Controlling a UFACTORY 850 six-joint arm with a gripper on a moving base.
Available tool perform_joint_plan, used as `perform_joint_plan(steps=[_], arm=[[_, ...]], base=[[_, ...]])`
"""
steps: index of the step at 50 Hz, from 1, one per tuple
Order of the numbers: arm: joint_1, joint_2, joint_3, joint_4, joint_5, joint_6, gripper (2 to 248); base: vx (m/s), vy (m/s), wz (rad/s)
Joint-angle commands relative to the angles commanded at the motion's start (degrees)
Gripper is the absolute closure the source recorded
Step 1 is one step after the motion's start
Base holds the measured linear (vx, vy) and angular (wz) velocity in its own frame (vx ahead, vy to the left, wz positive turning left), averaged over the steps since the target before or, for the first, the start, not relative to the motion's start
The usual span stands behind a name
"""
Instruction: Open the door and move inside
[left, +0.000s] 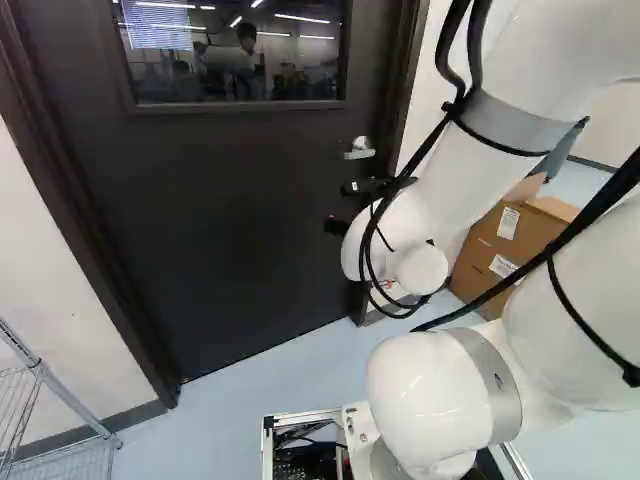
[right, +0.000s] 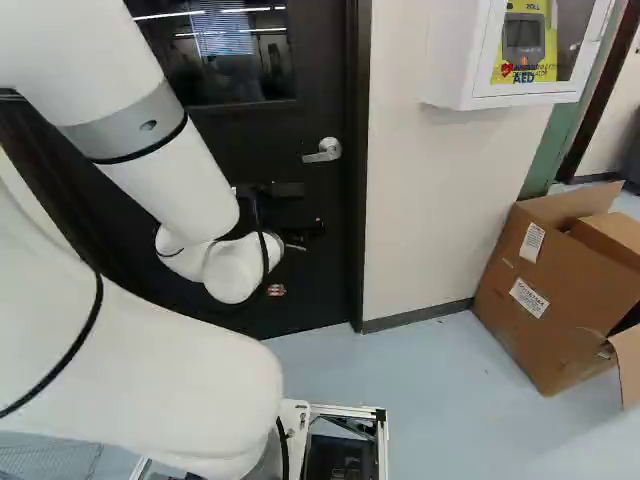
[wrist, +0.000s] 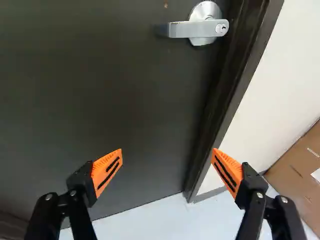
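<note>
The dark door (left: 230, 220) with a window in its upper part stands shut in its frame, ahead of the arm. Its silver lever handle (right: 322, 151) sits near the door's edge; the wrist view shows the same handle (wrist: 200, 28) ahead of the gripper, beyond its fingertips. My black gripper (left: 345, 208) is in front of the door, lower than the handle, partly hidden by the wrist and cables. In the wrist view the gripper (wrist: 167, 162) has its orange-padded fingers wide apart, nothing between them and neither one touching the handle.
An opened cardboard box (right: 545, 290) stands on the floor by the wall, right of the door. Above it hangs a white AED cabinet (right: 455, 60). A wire shelf (left: 40, 400) stands at the left of the left base view. The dark door frame (right: 357, 200) borders the white wall.
</note>
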Motion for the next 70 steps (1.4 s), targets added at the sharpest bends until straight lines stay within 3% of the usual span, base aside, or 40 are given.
perform_joint_plan(steps=[70], arm=[[0.1, -0.5, -10.3, 0.0, 0.0, 0.0, 3]], base=[[0.0, 0.0, 0.0]])
